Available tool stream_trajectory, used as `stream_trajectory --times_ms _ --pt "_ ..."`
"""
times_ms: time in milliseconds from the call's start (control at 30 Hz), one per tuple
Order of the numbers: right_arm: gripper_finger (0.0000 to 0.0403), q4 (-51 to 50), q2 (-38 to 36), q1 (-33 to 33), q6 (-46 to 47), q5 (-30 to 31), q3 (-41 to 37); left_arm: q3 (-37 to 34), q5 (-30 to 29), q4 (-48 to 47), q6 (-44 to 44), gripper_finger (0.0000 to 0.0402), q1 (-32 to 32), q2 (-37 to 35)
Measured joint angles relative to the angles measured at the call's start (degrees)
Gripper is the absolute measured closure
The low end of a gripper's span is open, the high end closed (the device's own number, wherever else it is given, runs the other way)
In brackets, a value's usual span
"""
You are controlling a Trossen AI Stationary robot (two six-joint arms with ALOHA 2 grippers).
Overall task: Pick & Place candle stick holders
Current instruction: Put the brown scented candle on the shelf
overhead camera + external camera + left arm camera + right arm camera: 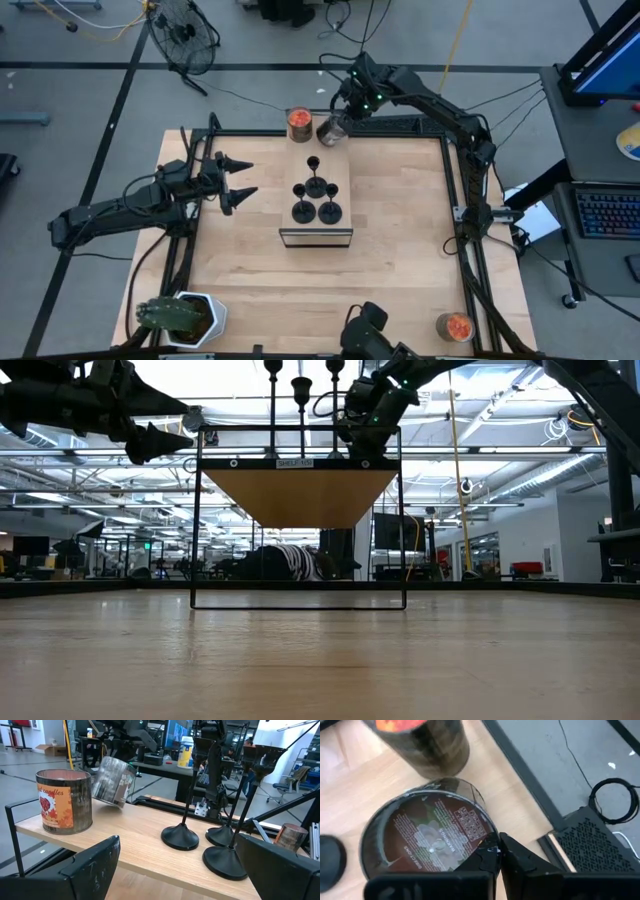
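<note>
Several black candle stick holders point(316, 198) stand on their round bases on a raised wooden shelf point(340, 170) at mid-table. They also show in the left wrist view point(180, 838). A glass jar with orange contents point(299, 123) stands on the shelf's far left corner. My right gripper point(343, 112) is shut on a round silvery jar point(331, 131) at the shelf's far edge. My left gripper point(241, 179) is open and empty, level with the shelf and just off its left side. My right gripper pinches the silvery jar's top rim point(481, 839). One finger point(482, 860) seems to be inside and one outside point(522, 865). The fingers slant down from the far side. The jar is tilted point(112, 780). I cannot tell whether its lower edge touches the shelf.
A potted plant in a white pot point(182, 318) stands at the table's near left corner. A second orange jar point(455, 327) stands at the near right. A dark camera mount point(366, 333) sits at the near edge. Bare tabletop lies to the right of the shelf.
</note>
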Motion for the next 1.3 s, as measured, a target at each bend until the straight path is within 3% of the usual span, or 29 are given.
stream_trajectory --times_ms 1300 --pt "0.0394 7.4 -0.4 2.1 -1.7 3.6 -0.9 0.0 -0.3 -0.1 0.1 0.0004 0.0 0.0"
